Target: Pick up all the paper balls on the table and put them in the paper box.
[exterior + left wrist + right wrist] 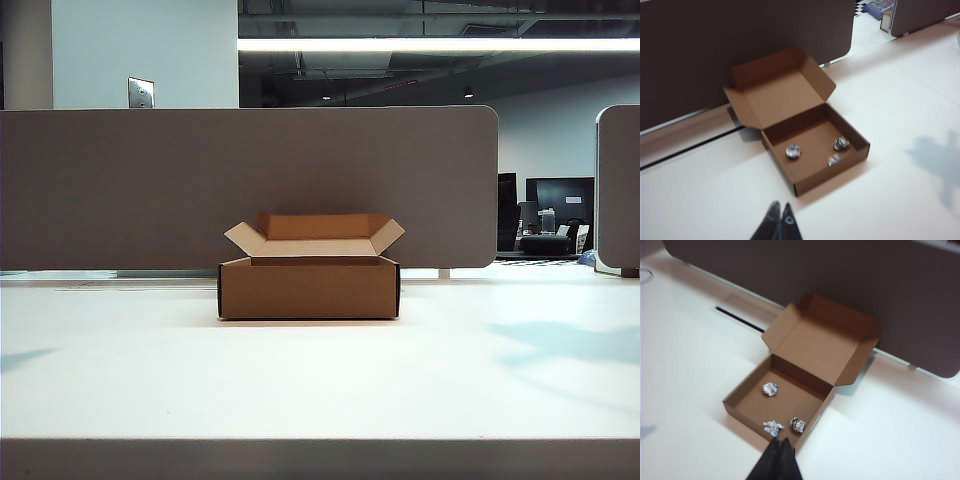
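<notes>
Both my grippers pressed shut, holding nothing, above the broad white tabletop (320,390).

Nearest, my left gripper (780,214) and right gripper (779,446) – fingers together; beyond them the low brown cardboard box (830,172), lid flap open, holds all three small crumpled white paper balls (770,388) – grey partition panel (250,180) behind.

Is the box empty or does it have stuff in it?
Not empty. The open paper box holds three paper balls on its floor.
</notes>
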Robot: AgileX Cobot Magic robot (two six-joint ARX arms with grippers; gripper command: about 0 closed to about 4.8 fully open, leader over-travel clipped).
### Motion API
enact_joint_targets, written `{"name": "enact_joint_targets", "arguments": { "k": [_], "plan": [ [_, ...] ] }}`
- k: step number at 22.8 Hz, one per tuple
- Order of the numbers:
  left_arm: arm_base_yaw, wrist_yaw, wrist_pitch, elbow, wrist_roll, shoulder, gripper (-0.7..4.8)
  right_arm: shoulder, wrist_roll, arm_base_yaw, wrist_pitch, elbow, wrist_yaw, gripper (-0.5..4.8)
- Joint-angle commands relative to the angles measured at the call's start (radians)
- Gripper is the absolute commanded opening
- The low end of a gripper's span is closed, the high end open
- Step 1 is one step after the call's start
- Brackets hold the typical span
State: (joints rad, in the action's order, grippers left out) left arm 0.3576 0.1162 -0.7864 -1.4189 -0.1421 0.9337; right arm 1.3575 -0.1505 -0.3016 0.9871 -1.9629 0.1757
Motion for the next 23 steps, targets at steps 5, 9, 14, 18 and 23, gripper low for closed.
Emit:
{"name": "enact_joint_targets", "arguments": {
  "k": [5, 9, 14, 18, 23],
  "plan": [
    [-0.001, 0.04, -0.014, 0.384, 0.057, -0.487, -0.06, -0.596, -0.007, 0.0, -0.042, 0.515, -0.097, -0.09],
    [-0.001, -0.121, 0.127, 0.637, 0.068, -0.661, -0.05, -0.953, -0.007, 0.0, -0.214, 0.933, -0.22, -0.08],
    [-0.001, -0.115, 0.206, 0.795, 0.075, -0.671, -0.05, -1.241, -0.003, -0.001, -0.428, 1.291, -0.222, 0.24],
    [-0.001, -0.103, 0.359, 0.897, 0.048, -0.706, -0.06, -1.338, 0.023, -0.001, -0.554, 1.435, -0.225, 0.24],
    [-0.002, -0.06, 0.518, 1.071, 0.048, -0.804, -0.06, -1.353, 0.127, -0.007, -0.611, 1.572, -0.214, 0.24]
  ]
}}
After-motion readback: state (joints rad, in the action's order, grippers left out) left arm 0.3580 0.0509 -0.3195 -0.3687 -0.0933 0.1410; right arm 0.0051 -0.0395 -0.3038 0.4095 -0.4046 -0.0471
